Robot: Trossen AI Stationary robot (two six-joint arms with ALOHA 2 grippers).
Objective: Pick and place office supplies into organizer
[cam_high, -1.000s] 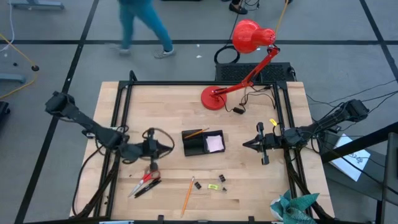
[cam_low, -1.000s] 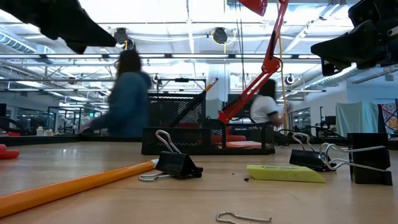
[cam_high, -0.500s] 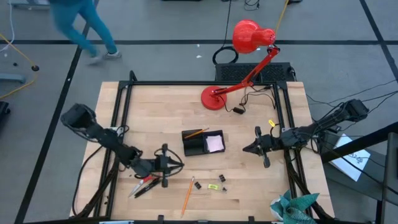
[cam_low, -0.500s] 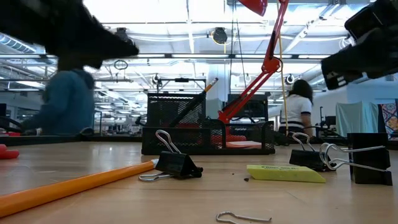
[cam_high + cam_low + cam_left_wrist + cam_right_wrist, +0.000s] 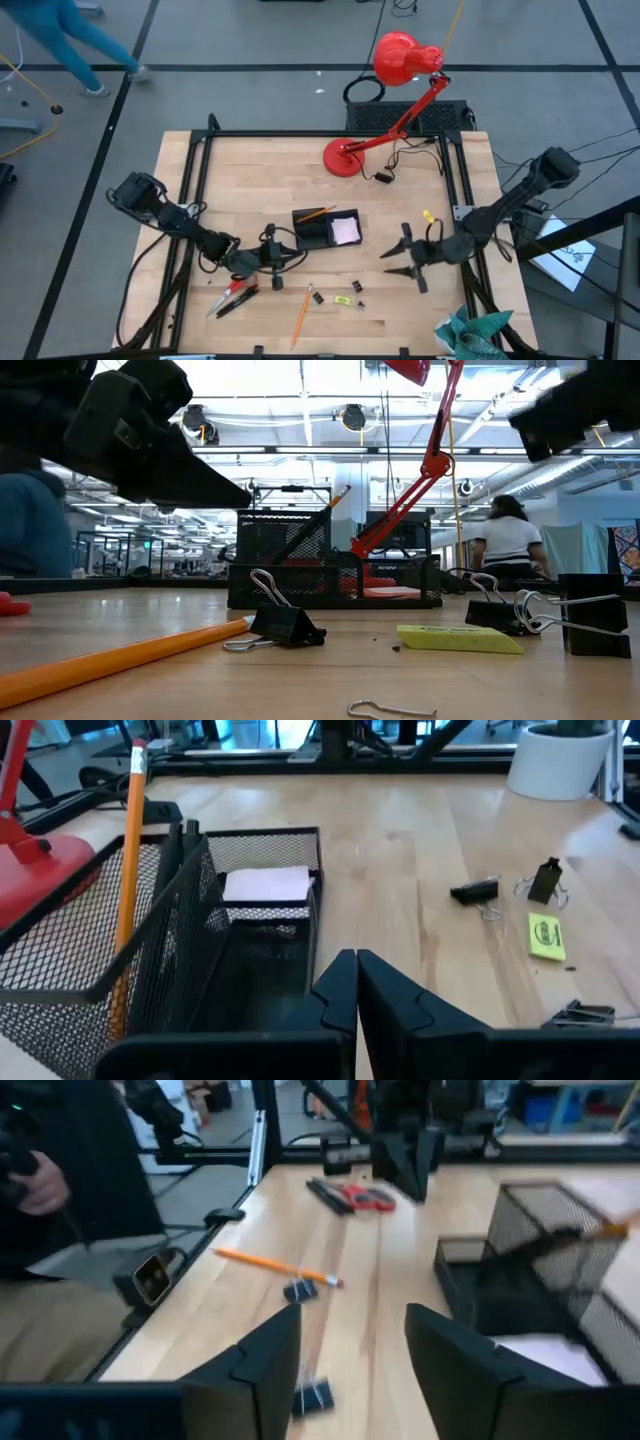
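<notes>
High view: the black mesh organizer (image 5: 325, 229) sits mid-table (image 5: 250, 165), an orange pencil (image 5: 316, 213) and pink sticky-note pad (image 5: 346, 231) inside. Left gripper (image 5: 281, 258), fingers together, hovers just left of it, above the red-handled scissors (image 5: 233, 291). Right gripper (image 5: 392, 262), fingers apart, hangs to its right.
</notes>
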